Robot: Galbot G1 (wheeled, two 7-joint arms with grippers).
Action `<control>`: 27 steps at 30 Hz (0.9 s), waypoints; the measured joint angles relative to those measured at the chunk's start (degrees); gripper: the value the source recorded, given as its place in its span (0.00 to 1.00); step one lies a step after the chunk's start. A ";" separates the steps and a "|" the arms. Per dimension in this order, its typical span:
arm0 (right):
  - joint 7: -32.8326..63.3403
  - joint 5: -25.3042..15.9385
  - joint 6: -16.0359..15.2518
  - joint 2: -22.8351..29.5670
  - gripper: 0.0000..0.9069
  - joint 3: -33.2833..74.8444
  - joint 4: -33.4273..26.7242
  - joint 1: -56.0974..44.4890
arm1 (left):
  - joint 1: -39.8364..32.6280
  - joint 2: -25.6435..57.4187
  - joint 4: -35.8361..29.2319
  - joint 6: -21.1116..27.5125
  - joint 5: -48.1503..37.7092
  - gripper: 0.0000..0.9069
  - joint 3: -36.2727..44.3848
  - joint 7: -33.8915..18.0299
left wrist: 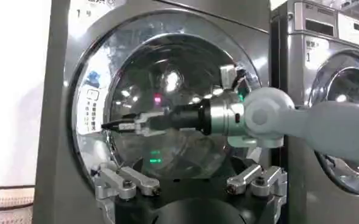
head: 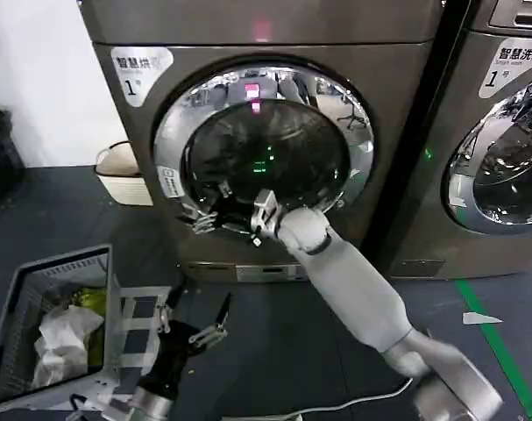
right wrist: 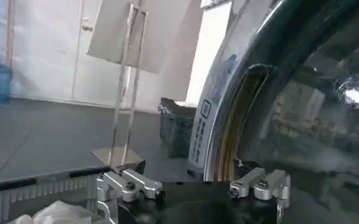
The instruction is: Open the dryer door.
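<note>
Head view: right tool [head: 206, 213] outstretched, fingers apart, at dryer door [head: 264, 149] rim.

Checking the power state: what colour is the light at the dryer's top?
Pink; the light on the dryer shows best in the head view.

White sticker [head: 139, 70] "1" on the dryer [head: 397, 105]
</note>
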 joint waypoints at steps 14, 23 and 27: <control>-3.95 2.27 -0.03 3.57 1.00 0.48 -5.94 3.30 | 0.30 0.05 0.23 -0.07 0.85 1.00 0.34 0.04; -8.72 3.00 -1.51 2.42 1.00 0.46 -3.95 2.21 | -0.06 0.43 -0.02 1.83 1.92 1.00 -1.37 0.92; -11.61 4.10 -2.44 1.24 1.00 0.48 -2.11 1.15 | -0.80 0.69 -0.04 3.47 1.31 1.00 -2.55 1.49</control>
